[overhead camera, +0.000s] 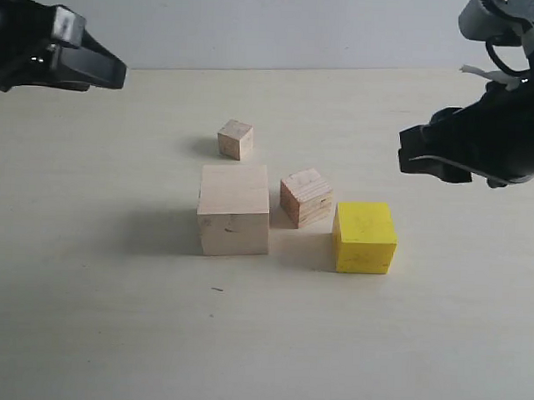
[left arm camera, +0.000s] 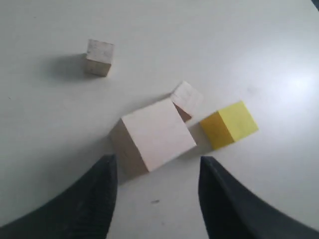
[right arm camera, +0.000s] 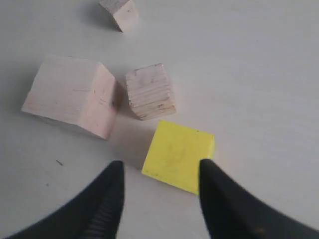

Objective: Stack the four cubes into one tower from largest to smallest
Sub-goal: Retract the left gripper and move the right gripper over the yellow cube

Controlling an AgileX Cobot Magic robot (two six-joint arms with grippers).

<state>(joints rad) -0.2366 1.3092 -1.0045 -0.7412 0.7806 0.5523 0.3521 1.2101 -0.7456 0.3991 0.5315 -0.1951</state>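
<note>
left claw: open, empty, far left | right claw: open, empty, right | on counter, unstacked: largest pale cube centre; grained cube just right; yellow cube nearer right; smallest cube far

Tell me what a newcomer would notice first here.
The bright yellow cube stands out, rightmost of the cluster in the exterior view. Left of it sits the large pale wood cube, a grained wood cube between them slightly behind, a tiny cube farther back. The left gripper and right gripper hover open at the sides; nothing is stacked.
</note>
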